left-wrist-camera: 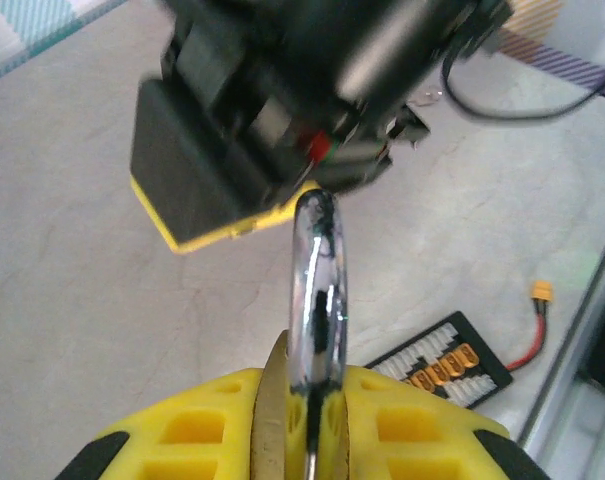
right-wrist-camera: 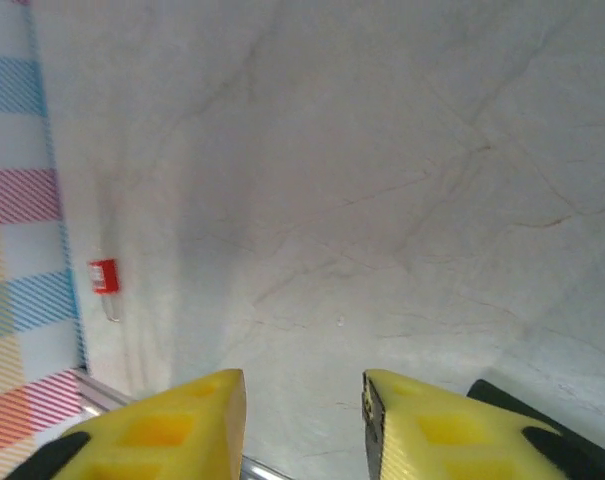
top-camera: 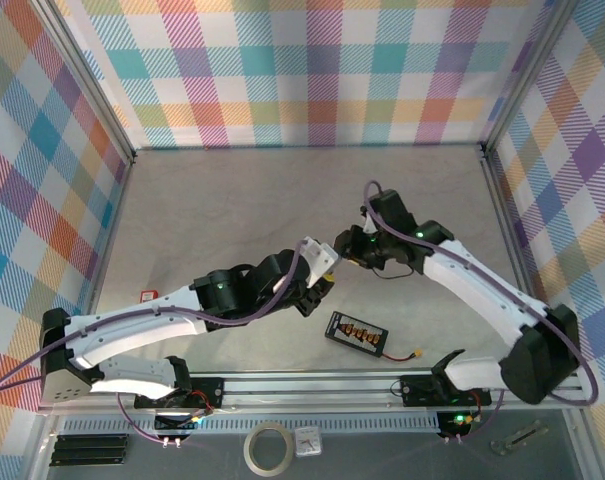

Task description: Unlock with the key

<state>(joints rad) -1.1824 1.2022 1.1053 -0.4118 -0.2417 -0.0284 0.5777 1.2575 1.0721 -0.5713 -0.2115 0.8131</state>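
Padlock shackle (left-wrist-camera: 318,285) pointing straight out from left gripper (left-wrist-camera: 307,388), which is clamped on it, right gripper (right-wrist-camera: 303,388) reaching in opposite, fingers parted, empty

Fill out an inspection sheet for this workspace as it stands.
Surface: pale grey mottled tabletop.
Job's things: silver padlock shackle, upright; key not identified.
Clutter: black connector board; small red item by the left wall; tape roll beyond the front rail.
Grippers: left claw shut on the padlock shackle; right claw open, nothing between its fingers.
Cables: red lead with a yellow plug off the connector board; purple cable along the left arm.
Surroundings: plaid walls.
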